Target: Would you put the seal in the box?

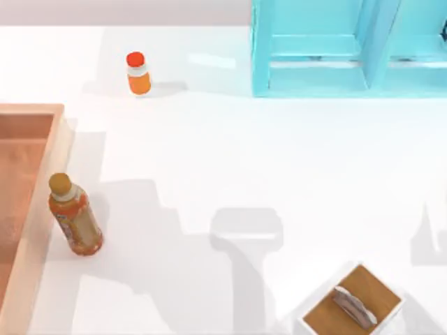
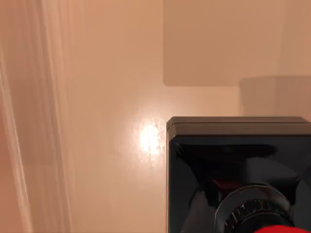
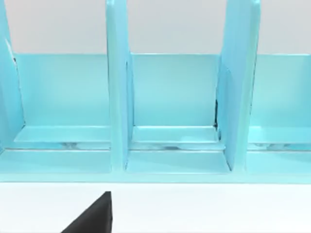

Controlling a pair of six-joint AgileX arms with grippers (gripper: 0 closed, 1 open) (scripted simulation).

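The seal [image 2: 228,165] hangs close in the left wrist view, its black cube base turned toward the box floor and its red knob [image 2: 279,228] nearest the camera. My left gripper [image 2: 245,208] is shut on the knob's neck, with dark fingers [image 2: 194,213] on either side. Below the seal lies the tan wooden floor of the box [image 2: 97,121], and a raised wall runs along one side. In the top view the box [image 1: 42,209] lies at the table's left edge. A dark part of my right gripper [image 3: 92,218] faces the cyan shelf.
A tall orange bottle [image 1: 75,216] stands right beside the box's wall. A small red-capped orange bottle [image 1: 138,72] is at the back. The cyan shelf unit [image 1: 335,49] fills the back right. A white-rimmed brown board [image 1: 328,314] with a grey item sits front right.
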